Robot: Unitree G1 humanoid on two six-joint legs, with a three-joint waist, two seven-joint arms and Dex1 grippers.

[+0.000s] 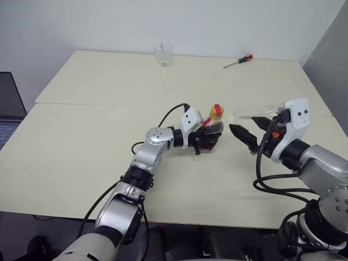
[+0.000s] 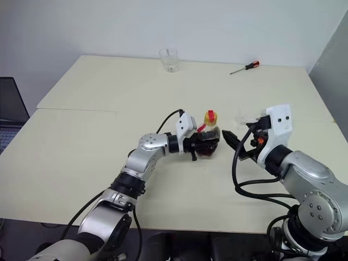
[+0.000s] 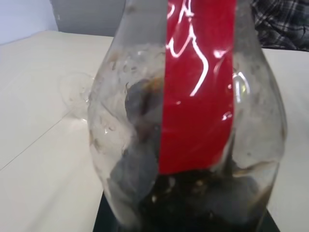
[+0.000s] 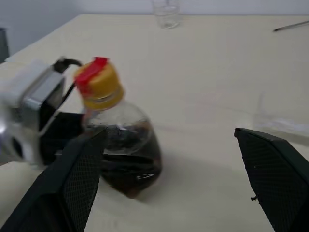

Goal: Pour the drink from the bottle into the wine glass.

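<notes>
Nearest the camera, the robot's two arms reach out over a pale cream table [image 1: 81,136]. From the lower left, the left arm bends at the elbow and stretches toward the middle of the table, its wrist turned so that the left claw [image 1: 205,142] points level and across toward the right arm. That claw is closed tight around the round belly of the bottle [image 1: 211,135], which it holds just above or on the tabletop; which of the two cannot be made out. Its long axis runs close to upright, tipped a little, with the yellow cap [image 4: 100,86] at the top and a red label strip [image 3: 195,87] running down the neck. Dark brown drink [image 4: 128,166] fills the lower part of the body. Just beside the bottle, on the side away from the left wrist, the right claw [image 1: 254,131] hangs above the table with its two black fingers [image 4: 270,171] spread wide apart and nothing between them; it points back toward the bottle, near it but not touching. Beyond the right claw, a clear wine glass [image 1: 255,113] lies on its side on the table, its long axis roughly level. Far beyond both claws, near the back edge, stand a short clear tumbler [image 1: 162,54] and, well apart from it, a red-handled screwdriver [image 1: 238,61].
</notes>
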